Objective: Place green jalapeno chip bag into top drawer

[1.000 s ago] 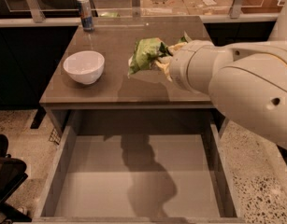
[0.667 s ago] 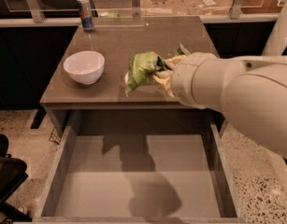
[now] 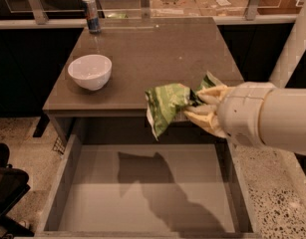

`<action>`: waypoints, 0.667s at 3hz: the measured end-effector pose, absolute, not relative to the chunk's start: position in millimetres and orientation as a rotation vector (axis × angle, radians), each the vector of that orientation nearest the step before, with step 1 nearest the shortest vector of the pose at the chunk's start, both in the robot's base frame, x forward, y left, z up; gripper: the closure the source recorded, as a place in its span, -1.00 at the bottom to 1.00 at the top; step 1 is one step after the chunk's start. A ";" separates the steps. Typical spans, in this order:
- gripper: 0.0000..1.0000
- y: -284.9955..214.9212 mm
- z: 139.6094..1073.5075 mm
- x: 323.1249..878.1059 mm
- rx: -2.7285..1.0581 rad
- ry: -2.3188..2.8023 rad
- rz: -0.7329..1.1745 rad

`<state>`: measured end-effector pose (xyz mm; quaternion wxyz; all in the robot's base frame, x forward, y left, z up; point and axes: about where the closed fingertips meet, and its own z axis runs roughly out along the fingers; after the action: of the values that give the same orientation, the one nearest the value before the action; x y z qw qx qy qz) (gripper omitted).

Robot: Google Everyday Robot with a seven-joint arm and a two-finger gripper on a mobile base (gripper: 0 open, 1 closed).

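Green jalapeno chip bag [image 3: 167, 106] — centre of frame, off the bench [image 3: 162, 54] surface and held in the air at the bench's front edge. Crumpled, light and dark green with white showing along its lower edge; its lower corner droops down-left, past the edge and over the rear part of the top drawer [image 3: 60, 183].

Gripper [image 3: 195, 106] — right of centre, on the end of a thick white arm [image 3: 272, 116] coming in from the right edge. Jaws clenched on the bag's right end (cream-coloured fingers [image 3: 207, 96] above and below the foil, a green corner sticking up behind them).

Top drawer — pulled open, fills the lower half of the frame. Flat grey bottom, thin side walls. Dark shadow of bag and arm falls across its middle and right.

On the bench: white bowl [image 3: 90, 71] at left, upright; a can [image 3: 91, 14] at the far left corner, upper left of frame, well apart from the bag.

Speckled floor on either side of the drawer.
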<state>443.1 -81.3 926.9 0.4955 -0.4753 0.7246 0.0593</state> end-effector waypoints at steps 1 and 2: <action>1.00 -91.7 906.4 417.7 -1.238 1.789 0.254; 1.00 -97.6 872.4 403.0 -1.355 1.886 0.262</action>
<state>403.0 -97.6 872.4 0.3918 -0.5335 0.7425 0.1033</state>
